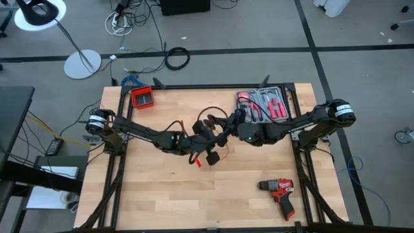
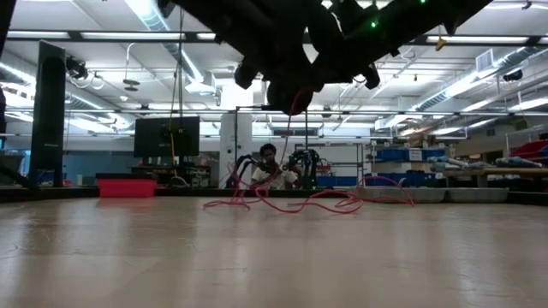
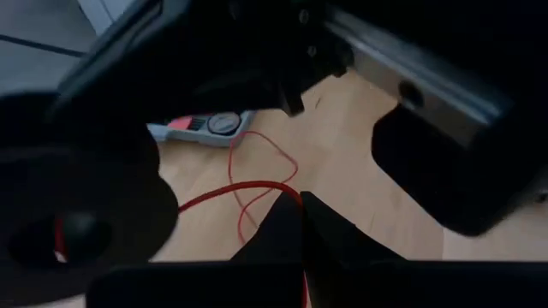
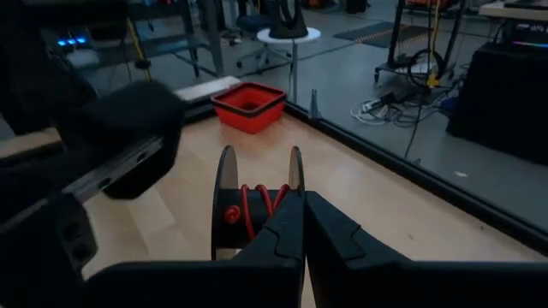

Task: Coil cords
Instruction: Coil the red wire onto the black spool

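The thin red cord lies loose on the wooden table near its middle; in the low view it trails across the table (image 2: 282, 204) and one red strand rises to the grippers (image 2: 291, 107). A black spool (image 4: 257, 210) with red cord wound on its hub is held above the table; it also shows in the high view (image 1: 208, 121). My right gripper (image 4: 301, 224) is shut at the spool. My left gripper (image 3: 301, 214) is shut on a red strand, close beside the spool (image 3: 77, 227). My left gripper pinches a single red cord strand (image 3: 289, 190) between its two fingertips, above the table. The strand runs slack from the fingers in loops over the table. My right gripper is shut at the rim of one of the spool's discs (image 4: 295, 184), coming level from the table's right side. Its own fingers hide the place of contact. The spool is clear of the table, its discs on edge.
A red bin (image 1: 142, 97) stands at the far left corner, a tool tray (image 1: 265, 103) at the far right, a red drill (image 1: 279, 191) at the near right. A black cable ring (image 1: 176, 58) lies on the floor beyond. A person (image 2: 270, 162) is behind the table.
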